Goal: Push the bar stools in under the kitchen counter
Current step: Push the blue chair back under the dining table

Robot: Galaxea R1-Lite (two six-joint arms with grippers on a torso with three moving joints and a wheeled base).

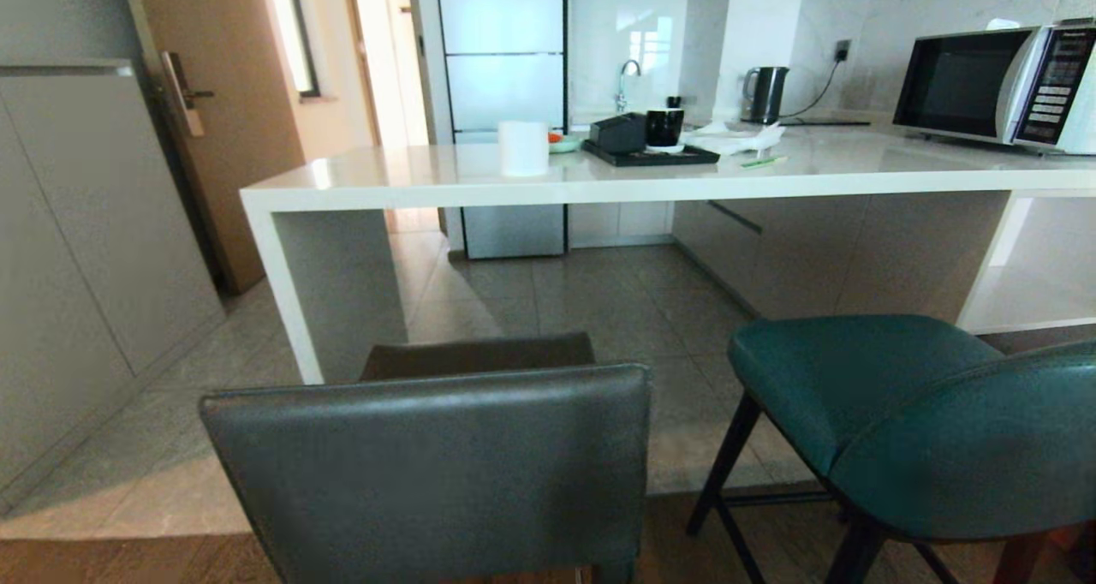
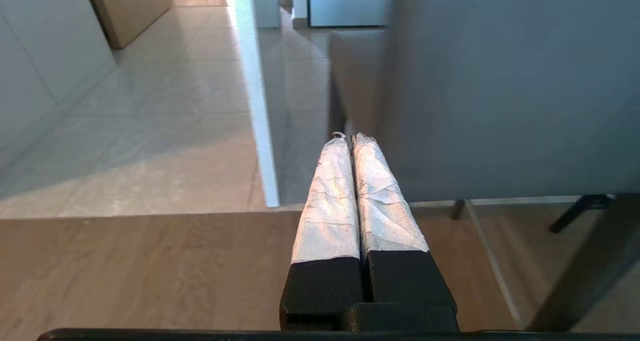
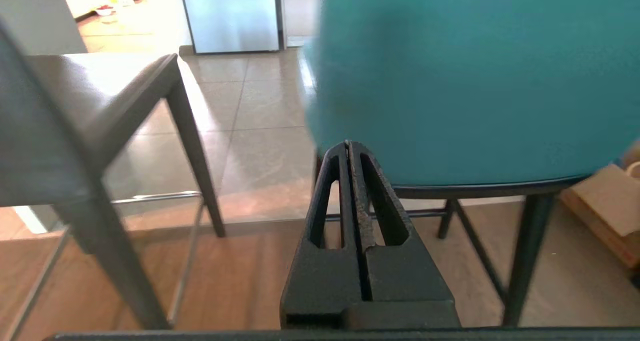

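Nearest the robot stand the two bar stools, both with their backs toward it and both short of the kitchen counter [image 1: 548, 181]. The grey stool [image 1: 428, 464] is on the left, its square backrest filling the lower middle of the head view and its dark seat reaching toward the counter's left end panel without passing under the slab. The teal stool [image 1: 899, 413] stands just beside it on the right, its rounded back and padded seat on thin black legs, the seat front near the counter's long edge but not beneath it.

The left gripper [image 2: 348, 137] sits low beside the grey backrest, its white-wrapped fingers [image 2: 330, 191] pressed together with no gap and nothing between them; whether the tips touch the leather cannot be told. The right gripper [image 3: 348, 143] is likewise closed and empty, its black tips right at the lower edge of the teal backrest, close enough that contact cannot be ruled in or out.

The stool legs stand on a strip of wood flooring; grey floor tiles run on beneath the counter and beyond. On the glossy white slab are a white roll [image 1: 523, 148], a black tray [image 1: 651, 154] with a dark cup, and a microwave [image 1: 997, 87] at the right end. Farther back stand a kettle [image 1: 765, 93], a fridge [image 1: 501, 53] and a brown door [image 1: 214, 96].
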